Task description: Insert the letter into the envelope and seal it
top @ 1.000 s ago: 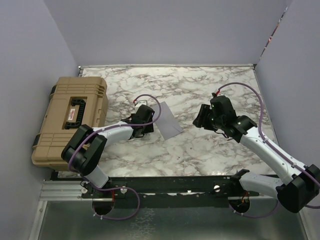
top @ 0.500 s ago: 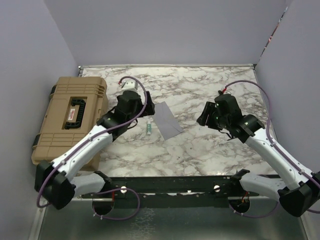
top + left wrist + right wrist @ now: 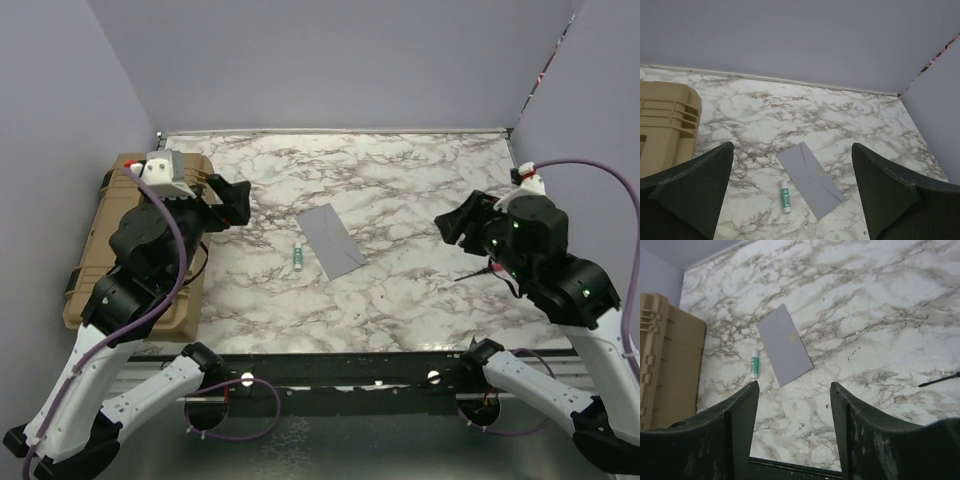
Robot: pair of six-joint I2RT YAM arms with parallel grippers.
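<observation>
The grey envelope [image 3: 333,240] lies flat on the marble table, its flap side up and the flap folded down [image 3: 810,180] [image 3: 785,345]. The letter is not in view. My left gripper [image 3: 228,203] hangs high over the left of the table, well apart from the envelope, its jaws wide open and empty [image 3: 792,145]. My right gripper [image 3: 458,222] is raised at the right, also apart from the envelope, open with nothing between its fingers [image 3: 794,384].
A small green-and-white glue stick [image 3: 299,257] [image 3: 785,196] [image 3: 755,364] lies just left of the envelope. A big tan hard case [image 3: 88,255] [image 3: 665,120] fills the table's left edge. A thin black stick [image 3: 940,380] lies at the right.
Both arms have lifted and drawn back from the envelope toward their own sides. The left gripper opened wide and the glue stick now lies on the table. The right jaws widened a little.
</observation>
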